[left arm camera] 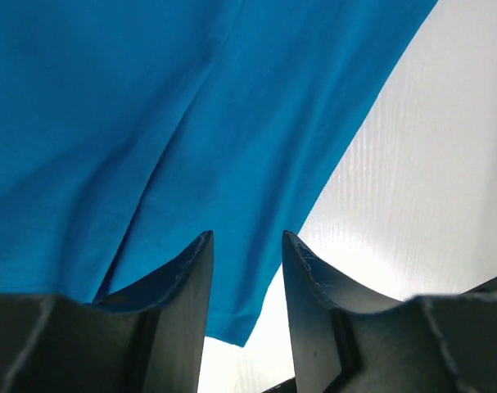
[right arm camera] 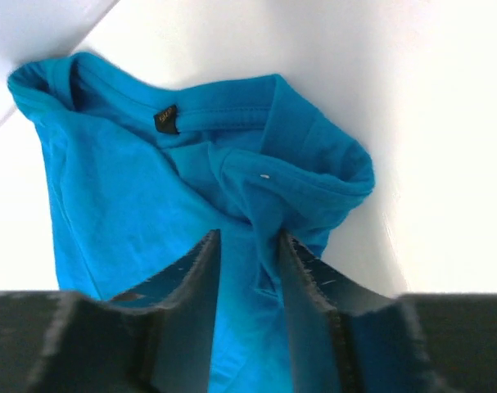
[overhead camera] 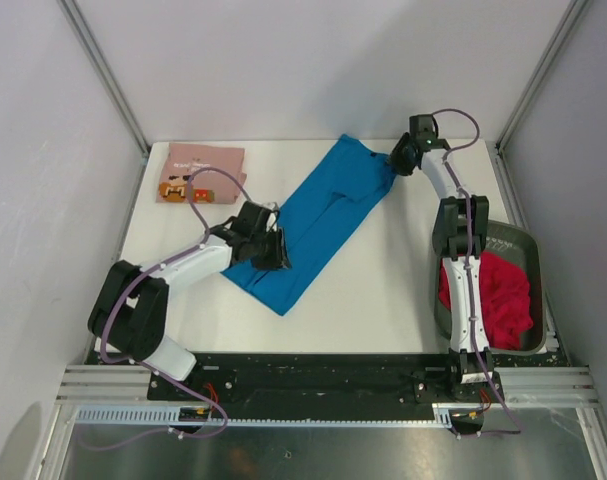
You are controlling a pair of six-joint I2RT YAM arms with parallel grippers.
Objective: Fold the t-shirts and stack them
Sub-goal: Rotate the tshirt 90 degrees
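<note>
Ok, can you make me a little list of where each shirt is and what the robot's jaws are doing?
blue shirt: flat on the table, slanted, a long strip
pink shirt: folded, far left corner
red shirt: crumpled in the basket, right side
left jaws: apart, over the blue shirt's near end
right jaws: apart, collar end bunched between them

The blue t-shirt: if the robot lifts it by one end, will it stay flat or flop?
Probably floppy: the blue t-shirt bunches into soft folds at its collar, so it would likely sag from wherever it's held. It looks thin and light, lying flat on the table. Pushed, it would probably wrinkle rather than slide whole.
</note>
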